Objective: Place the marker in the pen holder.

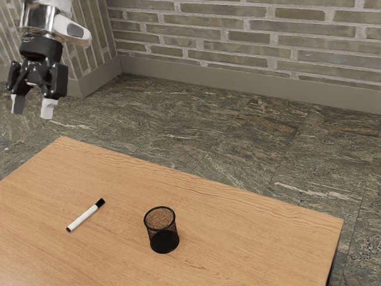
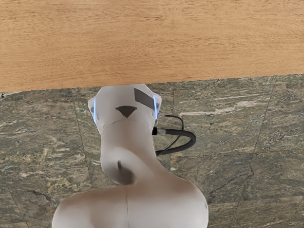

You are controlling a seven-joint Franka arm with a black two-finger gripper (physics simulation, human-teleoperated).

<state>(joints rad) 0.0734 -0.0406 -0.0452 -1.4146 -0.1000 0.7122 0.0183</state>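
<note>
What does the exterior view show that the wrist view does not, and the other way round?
Exterior view's own: the white marker and black mesh pen holder, apart on the table; the open gripper; the brick wall.
Wrist view's own: blue light strips on the arm, and black cables.
Shared: wooden table, stone floor, parts of the arm.

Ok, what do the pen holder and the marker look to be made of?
Pen holder: likely black-coated metal mesh, since the wood grain shows through its fine-holed wall; the finish could be paint or powder coat. Marker: probably plastic, going by the smooth, even white barrel and black cap; can't tell gloss from satin.
</note>
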